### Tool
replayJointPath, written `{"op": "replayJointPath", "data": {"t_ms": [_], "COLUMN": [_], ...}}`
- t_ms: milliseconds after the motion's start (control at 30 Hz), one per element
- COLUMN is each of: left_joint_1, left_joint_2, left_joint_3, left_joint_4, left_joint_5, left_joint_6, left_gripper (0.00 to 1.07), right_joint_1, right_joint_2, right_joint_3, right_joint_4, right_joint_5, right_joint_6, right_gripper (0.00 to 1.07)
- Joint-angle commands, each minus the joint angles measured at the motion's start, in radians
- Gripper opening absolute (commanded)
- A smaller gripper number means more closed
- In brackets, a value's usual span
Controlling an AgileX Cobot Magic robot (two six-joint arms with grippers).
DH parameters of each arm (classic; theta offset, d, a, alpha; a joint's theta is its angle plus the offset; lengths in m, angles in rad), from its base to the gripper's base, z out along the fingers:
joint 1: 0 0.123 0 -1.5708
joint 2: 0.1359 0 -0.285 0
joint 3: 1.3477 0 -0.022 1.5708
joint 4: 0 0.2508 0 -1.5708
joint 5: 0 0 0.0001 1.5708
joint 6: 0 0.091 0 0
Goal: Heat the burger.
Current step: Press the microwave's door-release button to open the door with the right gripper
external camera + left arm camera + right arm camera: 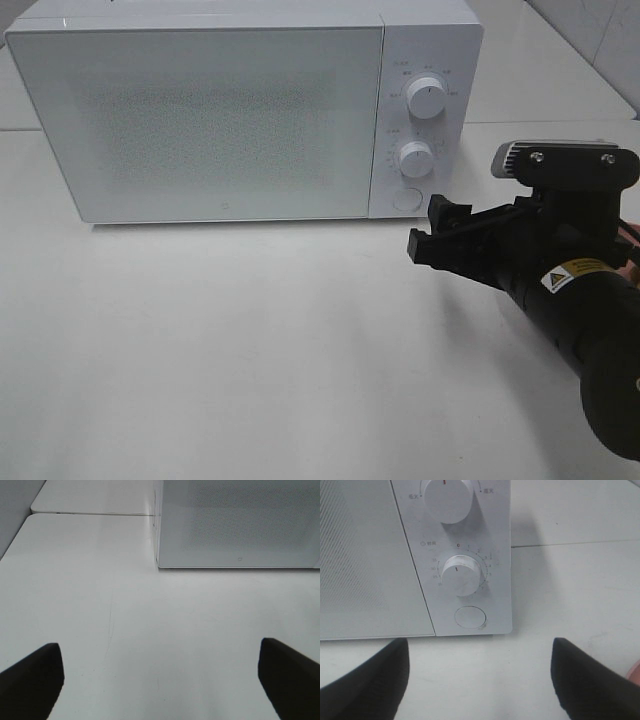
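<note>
The burger is out of view. A white microwave (220,120) stands at the back of the white table (250,350) with its frosted door (200,125) shut. My right gripper (428,228) is open and empty, low over the table just in front of the control panel. In the right wrist view my right gripper (480,652) faces the lower knob (461,574) and the round button (470,617) beneath it. The left gripper (160,647) is open and empty, hovering over bare table, with the microwave's (240,525) front corner ahead. The left arm does not show in the exterior high view.
The panel carries an upper knob (427,100), a lower knob (414,157) and a round button (405,198). A second white table (90,497) adjoins behind. A pink sliver (635,672) shows at the edge of the right wrist view.
</note>
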Motion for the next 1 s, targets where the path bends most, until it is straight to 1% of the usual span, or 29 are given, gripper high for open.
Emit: {"op": "replayJointPath", "data": {"t_ms": [33,67,100,167,200,233,267,300,333,367,400,433,467,500,533,567,633,733,800,833,933,967,1000], "left_joint_1": [0.003,0.003,0.003,0.003,0.003,0.003,0.003,0.003,0.003,0.003,0.003,0.003,0.003,0.003,0.003,0.003,0.003,0.003,0.003,0.003,0.003,0.003,0.003], "left_joint_2": [-0.024,-0.024,-0.024,-0.024,-0.024,-0.024,-0.024,-0.024,-0.024,-0.024,-0.024,-0.024,-0.024,-0.024,-0.024,-0.024,-0.024,-0.024,-0.024,-0.024,-0.024,-0.024,-0.024], "left_joint_3": [0.002,0.002,0.002,0.002,0.002,0.002,0.002,0.002,0.002,0.002,0.002,0.002,0.002,0.002,0.002,0.002,0.002,0.002,0.002,0.002,0.002,0.002,0.002], "left_joint_4": [0.0,0.0,0.0,0.0,0.0,0.0,0.0,0.0,0.0,0.0,0.0,0.0,0.0,0.0,0.0,0.0,0.0,0.0,0.0,0.0,0.0,0.0,0.0], "left_joint_5": [-0.01,-0.01,-0.01,-0.01,-0.01,-0.01,-0.01,-0.01,-0.01,-0.01,-0.01,-0.01,-0.01,-0.01,-0.01,-0.01,-0.01,-0.01,-0.01,-0.01,-0.01,-0.01,-0.01], "left_joint_6": [0.001,0.001,0.001,0.001,0.001,0.001,0.001,0.001,0.001,0.001,0.001,0.001,0.001,0.001,0.001,0.001,0.001,0.001,0.001,0.001,0.001,0.001,0.001], "left_gripper": [0.98,0.98,0.98,0.98,0.98,0.98,0.98,0.98,0.98,0.98,0.98,0.98,0.98,0.98,0.98,0.98,0.98,0.98,0.98,0.98,0.98,0.98,0.98], "right_joint_1": [0.002,0.002,0.002,0.002,0.002,0.002,0.002,0.002,0.002,0.002,0.002,0.002,0.002,0.002,0.002,0.002,0.002,0.002,0.002,0.002,0.002,0.002,0.002], "right_joint_2": [-0.002,-0.002,-0.002,-0.002,-0.002,-0.002,-0.002,-0.002,-0.002,-0.002,-0.002,-0.002,-0.002,-0.002,-0.002,-0.002,-0.002,-0.002,-0.002,-0.002,-0.002,-0.002,-0.002], "right_joint_3": [-0.008,-0.008,-0.008,-0.008,-0.008,-0.008,-0.008,-0.008,-0.008,-0.008,-0.008,-0.008,-0.008,-0.008,-0.008,-0.008,-0.008,-0.008,-0.008,-0.008,-0.008,-0.009,-0.009], "right_joint_4": [0.0,0.0,0.0,0.0,0.0,0.0,0.0,0.0,0.0,0.0,0.0,-0.001,-0.001,-0.001,-0.003,-0.003,-0.008,-0.008,-0.008,-0.013,-0.022,-0.035,-0.041], "right_joint_5": [-0.004,-0.003,-0.003,-0.003,-0.003,0.001,0.001,0.001,0.001,0.001,0.001,0.001,0.001,0.001,0.001,0.001,0.001,0.001,0.001,0.004,0.014,0.036,0.051], "right_joint_6": [0.08,0.175,0.175,0.338,0.338,0.444,0.499,0.499,0.602,0.602,0.694,0.737,0.737,0.843,0.896,0.896,1.09,1.126,1.24,1.287,1.303,1.337,1.353], "right_gripper": [0.74,0.71,0.71,0.66,0.66,0.62,0.6,0.6,0.54,0.54,0.47,0.44,0.44,0.37,0.34,0.34,0.22,0.2,0.15,0.1,0.08,0.01,0.0]}}
